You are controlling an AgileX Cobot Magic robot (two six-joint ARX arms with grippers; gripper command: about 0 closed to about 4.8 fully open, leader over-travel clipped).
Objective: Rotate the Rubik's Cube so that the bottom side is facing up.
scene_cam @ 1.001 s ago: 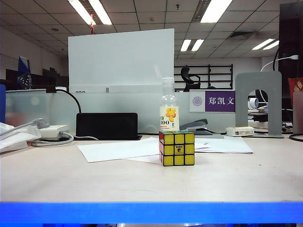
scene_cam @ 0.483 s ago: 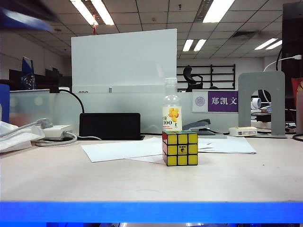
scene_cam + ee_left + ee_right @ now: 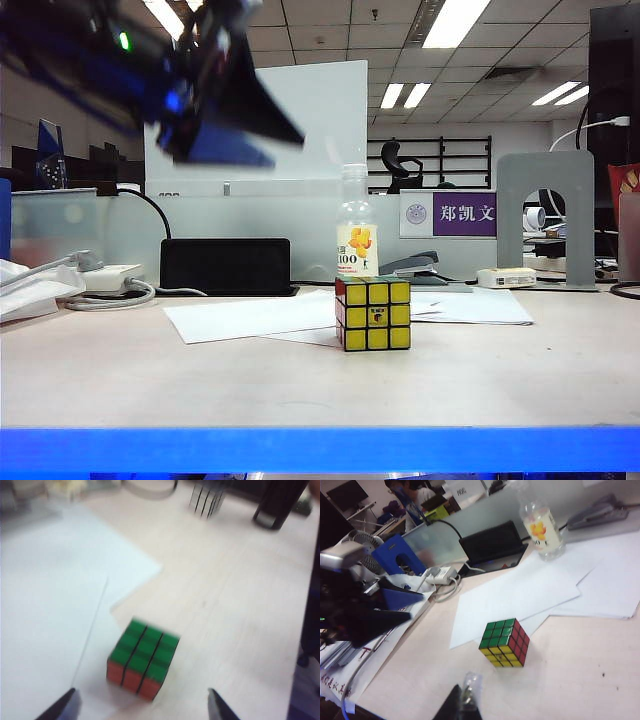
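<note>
Rubik's Cube (image 3: 373,314) sits on office table (image 3: 300,385) beside paper (image 3: 250,316).

Left arm: seen blurred in the exterior view, high above the table's far left part, nothing in contact. Left gripper (image 3: 235,125) points down and toward the middle. In the left wrist view the two fingertips (image 3: 62,706) stand wide apart, jaws open, nothing between them.

Right arm: not in the exterior view. In the right wrist view only one dark tip of the right gripper (image 3: 457,705) shows at the frame edge, above the table near its front edge. Jaws shut, nothing between them.
</note>
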